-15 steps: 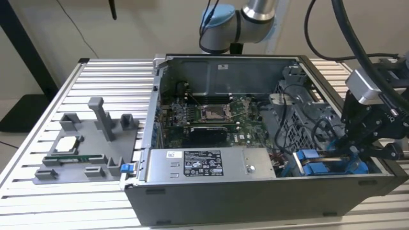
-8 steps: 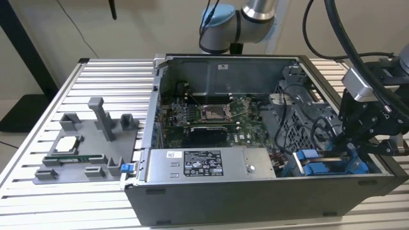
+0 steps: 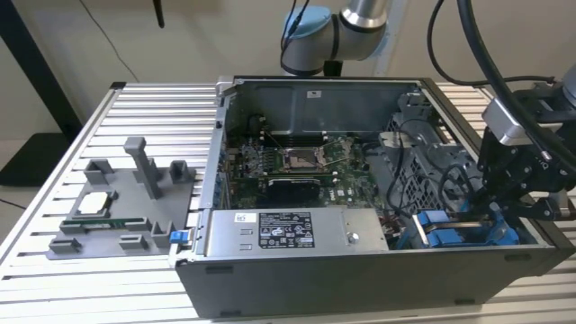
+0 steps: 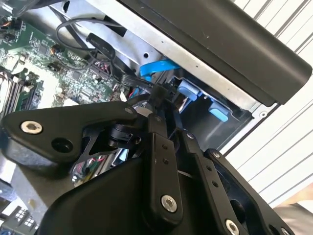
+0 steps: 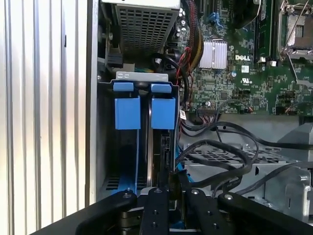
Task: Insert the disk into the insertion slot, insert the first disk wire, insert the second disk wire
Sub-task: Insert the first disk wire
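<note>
The insertion slot (image 5: 142,77) is a grey metal bay with two bright blue latch pieces (image 5: 127,112), at the front corner of the open computer case on the exterior view's right (image 3: 457,236). The disk (image 5: 163,147) stands edge-on inside it, between blue carrier rails. My gripper (image 5: 171,182) hangs right over the disk's end, fingers drawn together on a small black connector of a disk wire (image 4: 122,68). The wire's black cable runs off toward the motherboard. In the exterior view the gripper (image 3: 490,214) reaches down into that corner of the case.
Loose black cables (image 5: 220,147) lie over the perforated cage beside the bay. The grey power-supply box (image 3: 297,233) sits along the case's front wall, the motherboard (image 3: 297,162) behind it. A grey fixture with parts (image 3: 126,202) stands on the slatted table at the exterior view's left.
</note>
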### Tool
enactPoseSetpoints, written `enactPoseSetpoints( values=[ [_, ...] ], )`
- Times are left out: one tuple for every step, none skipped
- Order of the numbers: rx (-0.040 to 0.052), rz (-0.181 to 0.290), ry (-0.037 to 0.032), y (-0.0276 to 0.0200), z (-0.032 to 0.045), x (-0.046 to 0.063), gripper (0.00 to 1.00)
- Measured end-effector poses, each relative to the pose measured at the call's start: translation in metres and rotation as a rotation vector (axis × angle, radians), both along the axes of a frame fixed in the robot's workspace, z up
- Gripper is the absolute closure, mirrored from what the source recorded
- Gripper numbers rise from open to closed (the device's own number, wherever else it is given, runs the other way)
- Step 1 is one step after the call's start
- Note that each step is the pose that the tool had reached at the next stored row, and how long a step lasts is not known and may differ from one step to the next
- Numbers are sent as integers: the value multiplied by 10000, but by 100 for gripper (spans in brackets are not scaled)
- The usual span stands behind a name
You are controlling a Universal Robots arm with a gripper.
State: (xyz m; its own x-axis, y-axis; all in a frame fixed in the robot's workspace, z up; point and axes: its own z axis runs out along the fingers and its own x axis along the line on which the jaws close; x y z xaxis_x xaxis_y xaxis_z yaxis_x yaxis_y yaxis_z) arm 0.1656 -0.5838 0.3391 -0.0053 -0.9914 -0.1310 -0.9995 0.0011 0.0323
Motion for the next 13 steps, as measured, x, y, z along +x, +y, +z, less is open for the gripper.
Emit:
enactPoseSetpoints(
  values=[
    [-2,0,-1,0,-2,0,100],
    [-2,1,0,0,-6,1,100],
    [-2,1,0,0,-8,2,100],
    [0,1,0,-1,-9,2,100],
    [0,1,1,-1,-9,2,100],
    [1,1,0,-1,-10,2,100],
    [2,2,2,-3,-10,3,100],
    [3,2,5,-6,-9,3,100],
    [9,2,9,-9,-8,3,100],
    [11,2,12,-13,-5,3,100],
    [5,2,15,-17,0,3,100],
    [3,2,15,-19,1,3,100],
    [4,2,16,-18,-1,3,100]
  ],
)
